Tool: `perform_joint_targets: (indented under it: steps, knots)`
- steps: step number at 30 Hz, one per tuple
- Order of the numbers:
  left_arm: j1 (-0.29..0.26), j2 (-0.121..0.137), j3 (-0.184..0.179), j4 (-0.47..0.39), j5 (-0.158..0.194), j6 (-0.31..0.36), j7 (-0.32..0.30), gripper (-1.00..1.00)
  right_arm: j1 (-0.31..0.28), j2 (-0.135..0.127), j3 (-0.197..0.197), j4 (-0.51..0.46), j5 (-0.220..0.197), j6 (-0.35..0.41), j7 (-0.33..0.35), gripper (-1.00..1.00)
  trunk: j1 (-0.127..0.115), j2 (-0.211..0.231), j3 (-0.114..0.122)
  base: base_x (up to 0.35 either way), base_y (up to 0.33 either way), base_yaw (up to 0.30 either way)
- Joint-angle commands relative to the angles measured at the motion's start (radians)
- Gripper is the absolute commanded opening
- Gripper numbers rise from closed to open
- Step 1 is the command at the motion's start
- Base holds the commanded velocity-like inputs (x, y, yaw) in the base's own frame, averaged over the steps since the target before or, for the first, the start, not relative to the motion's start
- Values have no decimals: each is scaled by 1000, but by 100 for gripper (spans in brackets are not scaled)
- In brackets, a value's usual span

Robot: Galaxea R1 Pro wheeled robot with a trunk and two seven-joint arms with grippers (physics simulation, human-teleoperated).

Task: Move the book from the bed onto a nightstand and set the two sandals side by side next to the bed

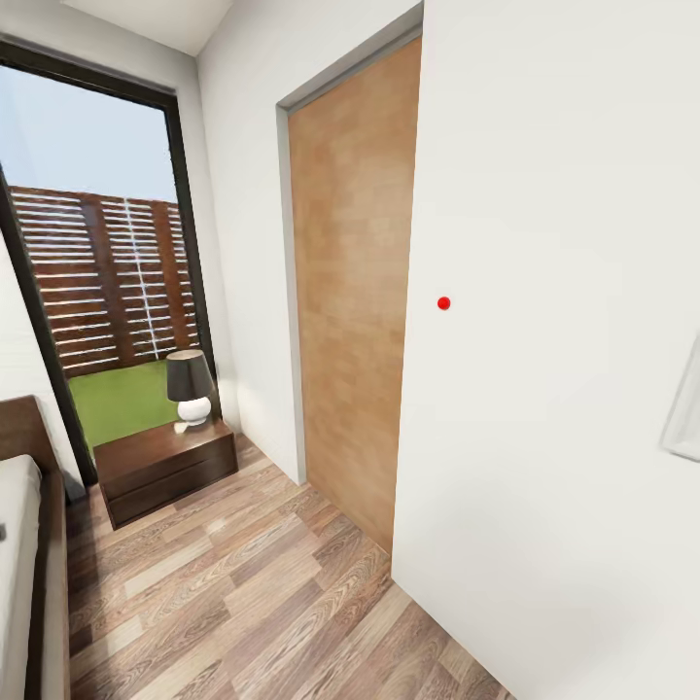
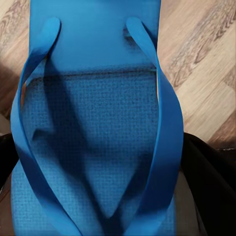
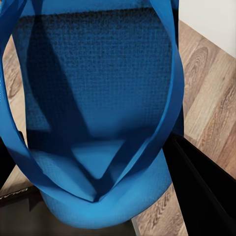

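In the left wrist view a bright blue sandal (image 2: pixel 93 108) sits close to the camera, strap side up, above the wood floor. My left gripper (image 2: pixel 101 162) is shut on it, with a black finger on each side. Another blue sandal (image 3: pixel 98 83) is held the same way in my right gripper (image 3: pixel 98 169). The head view shows the bed (image 1: pixel 21 525) at the lower left edge, with a dark nightstand (image 1: pixel 165 465) beyond it under the window. A small dark sliver lies on the mattress at the picture's edge. I cannot tell whether it is the book.
A black-shaded lamp (image 1: pixel 190 387) stands on the nightstand. A wooden door (image 1: pixel 355 321) is set in the white wall, and a white wall (image 1: pixel 564 389) juts out close on the right. Wood-plank floor (image 1: pixel 253 583) runs between bed and wall.
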Motion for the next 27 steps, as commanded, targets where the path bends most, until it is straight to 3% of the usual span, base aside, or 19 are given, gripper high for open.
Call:
perform_joint_targets:
  steps: [1, 17, 27]
  knots:
    - [0, 0, -8, 1, 5, -3, 4, -100, 0, 0, 8, -2, -11, -3, -6, -100, 0, -1, 0, 0, 0, 0]
    - [5, 0, -9, 2, 5, -3, 4, -100, 6, -1, 8, -3, -11, -3, -5, -100, 0, -1, 0, 0, 0, -185]
    - [5, -1, -9, 2, 5, -3, 4, -100, 6, 1, 8, -5, -10, -3, -4, -100, 0, -1, 0, 0, 0, -45]
